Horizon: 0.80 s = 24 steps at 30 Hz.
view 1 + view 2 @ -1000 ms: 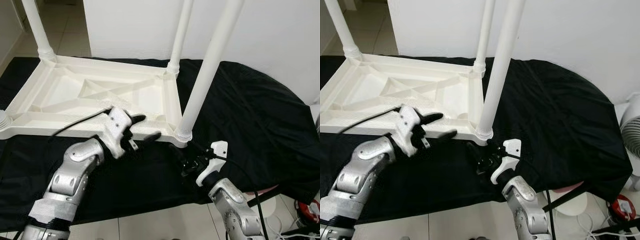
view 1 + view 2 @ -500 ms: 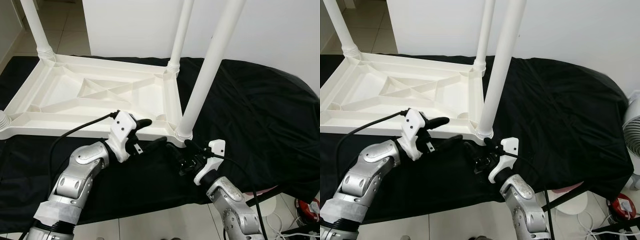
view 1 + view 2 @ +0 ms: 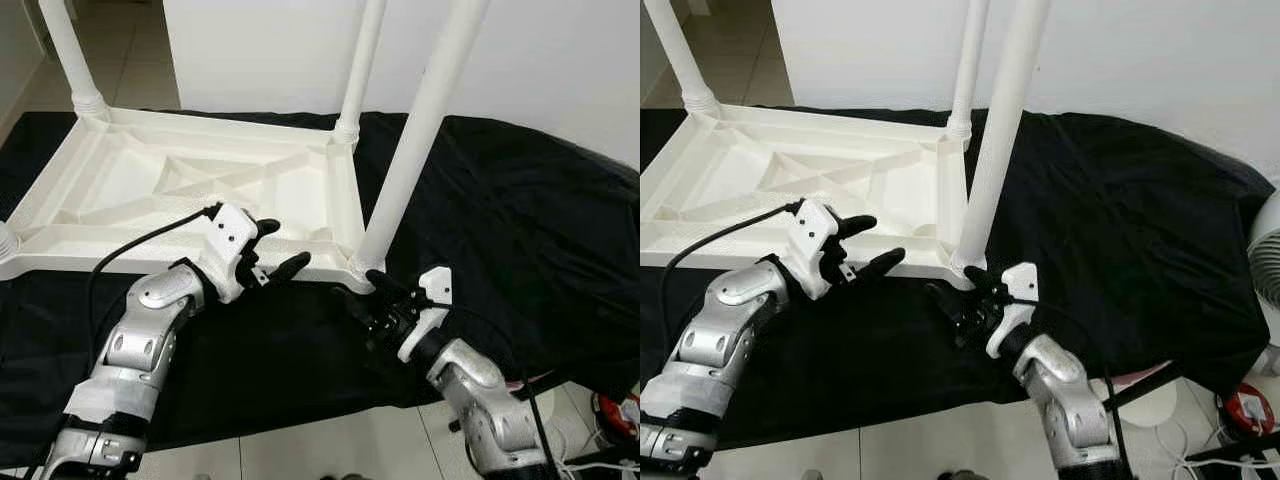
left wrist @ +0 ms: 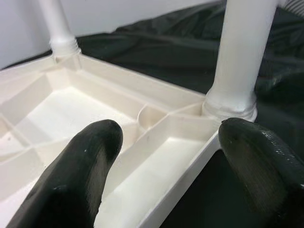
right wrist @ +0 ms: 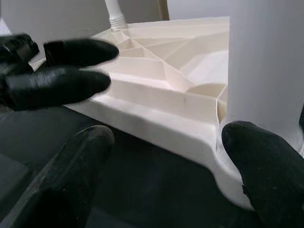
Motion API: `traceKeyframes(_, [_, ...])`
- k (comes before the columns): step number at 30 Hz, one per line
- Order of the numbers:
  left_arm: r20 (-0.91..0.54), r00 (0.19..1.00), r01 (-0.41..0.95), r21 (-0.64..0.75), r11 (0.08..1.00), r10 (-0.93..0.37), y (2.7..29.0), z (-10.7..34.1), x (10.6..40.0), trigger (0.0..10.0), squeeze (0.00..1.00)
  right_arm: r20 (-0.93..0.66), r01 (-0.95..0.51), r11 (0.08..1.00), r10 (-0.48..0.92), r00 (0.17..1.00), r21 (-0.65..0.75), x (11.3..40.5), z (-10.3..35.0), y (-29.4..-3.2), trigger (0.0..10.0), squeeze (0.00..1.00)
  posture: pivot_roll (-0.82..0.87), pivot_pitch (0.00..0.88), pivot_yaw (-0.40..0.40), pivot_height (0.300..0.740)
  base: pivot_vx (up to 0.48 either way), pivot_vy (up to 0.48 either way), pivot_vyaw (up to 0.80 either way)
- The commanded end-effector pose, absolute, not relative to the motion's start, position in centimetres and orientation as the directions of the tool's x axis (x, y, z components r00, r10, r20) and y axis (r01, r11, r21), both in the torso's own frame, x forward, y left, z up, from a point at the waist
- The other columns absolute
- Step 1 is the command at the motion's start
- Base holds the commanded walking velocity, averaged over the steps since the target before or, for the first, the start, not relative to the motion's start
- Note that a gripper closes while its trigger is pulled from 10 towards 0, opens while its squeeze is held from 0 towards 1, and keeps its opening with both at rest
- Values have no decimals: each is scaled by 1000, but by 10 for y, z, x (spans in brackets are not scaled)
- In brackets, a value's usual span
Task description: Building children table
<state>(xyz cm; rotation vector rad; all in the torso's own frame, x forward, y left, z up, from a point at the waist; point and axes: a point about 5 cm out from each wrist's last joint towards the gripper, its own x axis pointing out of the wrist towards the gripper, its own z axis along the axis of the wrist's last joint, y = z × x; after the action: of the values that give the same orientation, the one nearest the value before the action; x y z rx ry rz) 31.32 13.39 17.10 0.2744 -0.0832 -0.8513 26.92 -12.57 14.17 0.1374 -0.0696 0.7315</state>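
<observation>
Both pincers sit low in the frame with fingers apart: the left gripper (image 3: pixel 272 250) straddles the near rim of the upturned white table (image 3: pixel 130 190), and the right gripper (image 3: pixel 365 295) gapes at the base of the nearest leg (image 3: pixel 415 140). Black cloth (image 3: pixel 500 220) covers the surface; white wall rises behind, pale tiled floor at upper left. Ribbed plastic underside faces up at left, legs upright.
</observation>
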Motion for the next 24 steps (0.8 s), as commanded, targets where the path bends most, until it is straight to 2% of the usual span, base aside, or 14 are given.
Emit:
traceKeyframes(1, [20, 835, 522, 292, 802, -551, 144, 172, 324, 10000, 0, 96, -669, 739, 662, 743, 75, 275, 142, -133, 10000, 0, 78, 75, -86, 740, 0, 0, 0])
traceKeyframes(6, [-53, 864, 489, 323, 810, -501, 152, 162, 329, 10000, 0, 106, -631, 774, 624, 774, 50, 287, 147, -146, 10000, 0, 81, 76, -83, 740, 0, 0, 0])
traceKeyframes(12, [-131, 856, 512, 343, 787, -500, 156, 152, 332, 10000, 0, 107, -574, 818, 568, 816, 36, 297, 149, -159, 10000, 0, 82, 77, -80, 740, 0, 0, 0])
traceKeyframes(18, [-197, 882, 471, 379, 797, -427, 169, 144, 341, 10000, 0, 108, -491, 871, 485, 868, 34, 305, 148, -177, 10000, 0, 80, 75, -71, 740, 0, 0, 0])
traceKeyframes(24, [-165, 916, 401, 424, 812, -367, 175, 155, 356, 10000, 0, 111, -451, 891, 444, 889, 47, 308, 145, -185, 10000, 0, 76, 73, -64, 740, 0, 0, 0])
